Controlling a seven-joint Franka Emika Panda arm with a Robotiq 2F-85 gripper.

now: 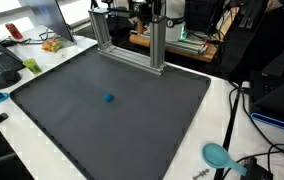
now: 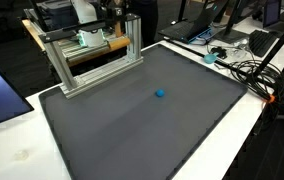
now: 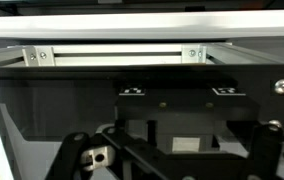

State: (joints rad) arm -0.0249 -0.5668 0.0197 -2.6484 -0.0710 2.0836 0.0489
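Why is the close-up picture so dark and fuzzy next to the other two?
Wrist view: the frame catches bright light on top; below it all is shadowed and soft. Both exterior views: even light, no glare on the mat, the ball small but clear.

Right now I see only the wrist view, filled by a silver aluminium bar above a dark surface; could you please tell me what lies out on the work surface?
Observer: One small blue object lies alone near the middle of the dark grey mat.
Operator: Thank you. Where is it relative to the bar in front of me?
Observer: That bar belongs to a silver aluminium frame along one edge of the mat. The blue object is well apart from it.
Operator: Is anything lying off the mat?
Observer: Yes, a teal scoop-shaped object lies on the white table beside black cables.
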